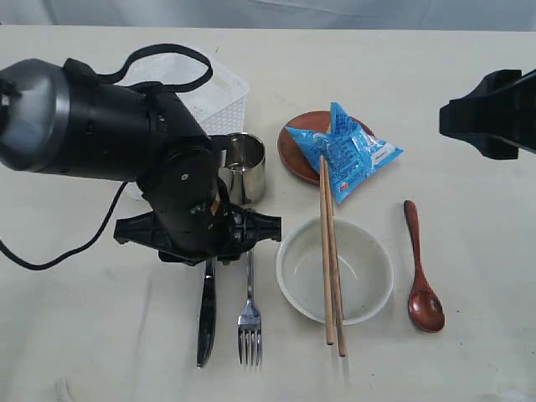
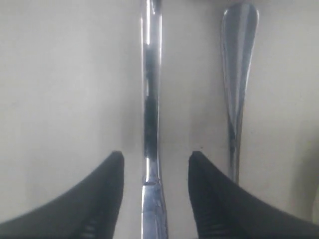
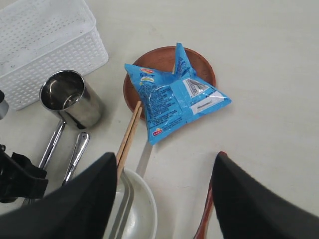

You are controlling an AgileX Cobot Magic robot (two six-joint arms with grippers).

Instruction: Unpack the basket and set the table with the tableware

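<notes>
The knife (image 1: 205, 322) is shown lying flat on the table (image 1: 92, 335). Its long axis runs from the near edge of the exterior view back toward the basket (image 1: 224, 96), with the blade end nearest the viewer and the handle end hidden under the left arm. Just beside it, on its right and parallel to it, the fork (image 1: 249, 322) is laid with its tines toward the viewer. Directly above the knife's handle the left gripper (image 2: 155, 159) is seen, its jaws spread and released. In the left wrist view the knife runs straight through the gap between the two dark fingers (image 2: 107, 189), with pale table visible on either side. No contact appears to be made, though the blur leaves that slightly uncertain. The jaws' closing line is set square across the knife's long axis, so a straight lift is judged enough to clear it without the fork being nudged. The right gripper (image 1: 490, 117) is held well apart at the far right, also wide open and empty, to the right of the snack packet (image 3: 172, 97). The left arm is by far the nearer to the knife.
</notes>
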